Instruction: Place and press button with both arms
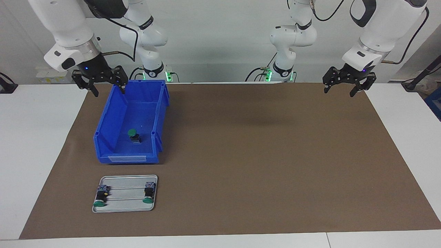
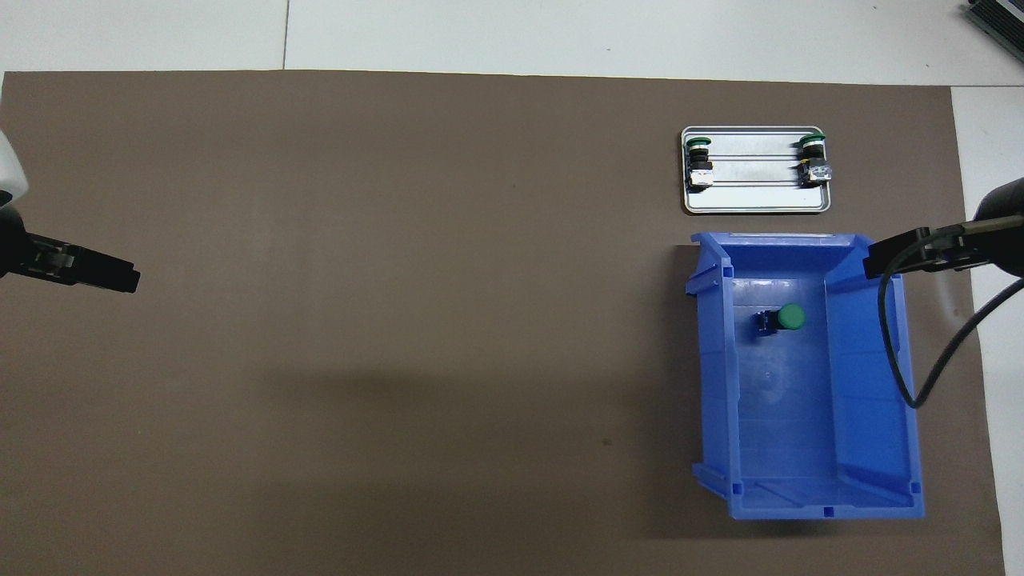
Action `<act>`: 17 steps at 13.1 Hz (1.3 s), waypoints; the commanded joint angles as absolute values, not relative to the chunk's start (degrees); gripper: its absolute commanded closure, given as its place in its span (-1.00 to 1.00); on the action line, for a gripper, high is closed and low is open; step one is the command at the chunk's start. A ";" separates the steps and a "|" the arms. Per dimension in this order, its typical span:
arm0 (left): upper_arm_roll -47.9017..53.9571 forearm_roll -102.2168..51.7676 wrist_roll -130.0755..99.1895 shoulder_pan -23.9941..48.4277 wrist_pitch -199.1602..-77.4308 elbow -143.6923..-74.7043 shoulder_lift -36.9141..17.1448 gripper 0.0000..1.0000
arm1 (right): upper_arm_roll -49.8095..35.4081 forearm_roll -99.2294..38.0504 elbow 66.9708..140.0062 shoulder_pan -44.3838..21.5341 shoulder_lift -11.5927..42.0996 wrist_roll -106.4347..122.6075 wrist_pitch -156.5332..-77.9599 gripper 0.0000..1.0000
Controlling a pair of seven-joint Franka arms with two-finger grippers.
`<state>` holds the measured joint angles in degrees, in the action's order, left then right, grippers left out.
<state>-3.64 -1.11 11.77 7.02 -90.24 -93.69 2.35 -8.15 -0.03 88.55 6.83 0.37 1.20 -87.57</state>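
One button in blue bin

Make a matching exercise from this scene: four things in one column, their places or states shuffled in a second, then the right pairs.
Things:
1. button with green cap
2. metal tray
3. left gripper
4. right gripper

Places or states:
A. open, over the mat at the left arm's end
B. lies alone in the blue bin
C. open, over the bin's end nearest the tray
D. holds two buttons, farther from the robots than the bin

Pairs: 1-B, 2-D, 3-A, 4-C
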 commanded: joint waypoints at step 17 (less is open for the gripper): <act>-3.25 -0.09 12.39 6.50 -90.88 -95.63 4.04 -1.00 | -8.96 2.02 86.48 7.21 0.53 -5.10 -86.04 -0.88</act>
<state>-3.64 -1.11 11.77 7.02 -90.24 -93.69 2.35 -8.39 1.83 87.31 6.87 0.36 -4.41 -86.67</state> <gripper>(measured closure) 0.000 0.062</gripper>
